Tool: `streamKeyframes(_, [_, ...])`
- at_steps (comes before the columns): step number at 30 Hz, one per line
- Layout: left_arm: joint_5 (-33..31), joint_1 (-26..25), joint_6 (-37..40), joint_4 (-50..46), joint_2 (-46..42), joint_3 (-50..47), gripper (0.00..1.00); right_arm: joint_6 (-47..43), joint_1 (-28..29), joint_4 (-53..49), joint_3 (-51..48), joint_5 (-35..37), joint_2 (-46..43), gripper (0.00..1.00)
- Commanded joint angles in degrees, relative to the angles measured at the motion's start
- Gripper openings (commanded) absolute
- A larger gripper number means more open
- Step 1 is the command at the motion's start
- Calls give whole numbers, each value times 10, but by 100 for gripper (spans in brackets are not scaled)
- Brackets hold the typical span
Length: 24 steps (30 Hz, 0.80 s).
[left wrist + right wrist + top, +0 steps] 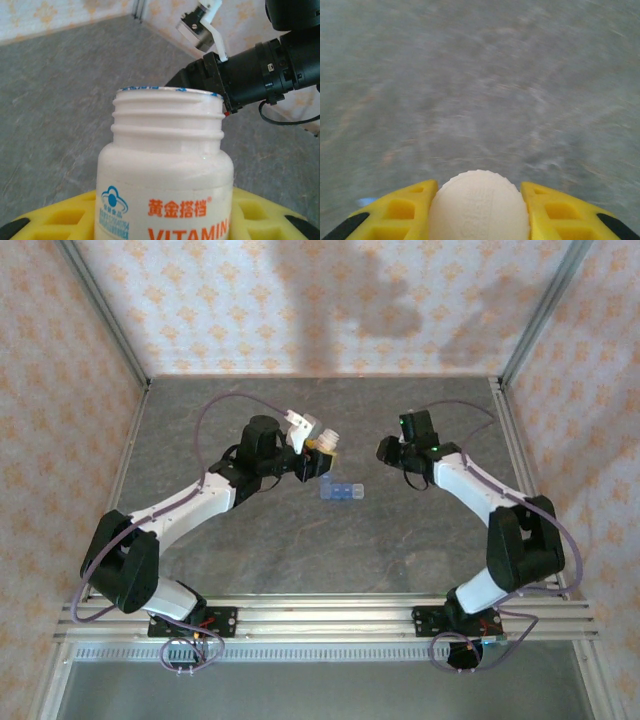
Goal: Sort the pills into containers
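Containers (pixel 342 491): blue translucent strip, lying mid-table (pixel 300 560) between the arms; contents too small to tell. White bottle (pixel 167 150), uncapped, hanging just behind the strip; left gripper (pixel 165 225) is clamping its body, fingers half-spread. Right gripper (pixel 479 222), well right of the strip, is pinching a white ribbed cap (pixel 479 195), fingers about a third open.

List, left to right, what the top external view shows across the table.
From the left: left arm's base → blue pill organizer → right gripper → right arm's base.
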Motion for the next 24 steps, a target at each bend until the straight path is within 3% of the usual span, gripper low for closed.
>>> streamKeyframes(1, [-42, 5, 14, -29, 4, -13, 0, 20, 6, -16, -11, 125, 20, 32])
streamKeyframes(9, [-86, 5, 16, -85, 31, -10, 0, 61, 37, -19, -35, 235, 73, 32])
streamKeyframes(16, [-98, 4, 17, -98, 43, -13, 0, 89, 46, -7, -49, 225, 108, 38])
streamKeyframes(22, [-99, 3, 16, -104, 45, -11, 0, 100, 46, -12, -47, 205, 126, 50])
streamKeyframes(24, [-97, 4, 20, -113, 45, -8, 0, 100, 46, -11, -50, 200, 122, 61])
